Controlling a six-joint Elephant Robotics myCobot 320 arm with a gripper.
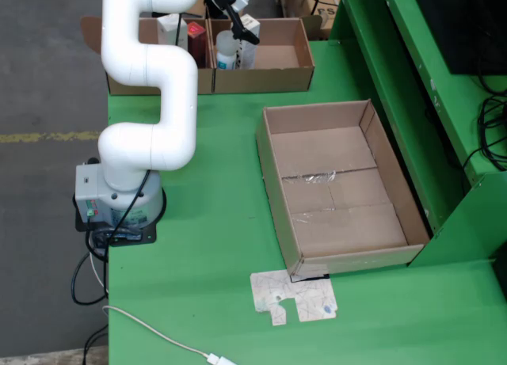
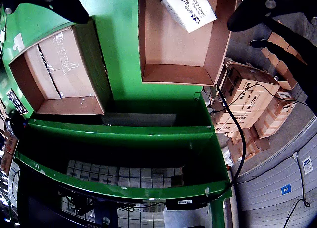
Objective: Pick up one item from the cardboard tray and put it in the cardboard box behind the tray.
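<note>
Over far box (image 1: 273, 64): jaws spread wide, holding nothing.
Item: white carton (image 2: 189, 9), lying on box floor between jaws.
Tray (image 1: 337, 187): on counter (image 1: 214, 246), bare.
Handling: likely light, stiff card; grip across flat sides.

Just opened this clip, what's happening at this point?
A white robot arm is reaching over the cardboard box at the far edge of the green table. Its hand hangs above the items in there, including a white carton. The wrist view shows the fingers spread with nothing between them. The large cardboard tray nearer the camera sits empty.
</note>
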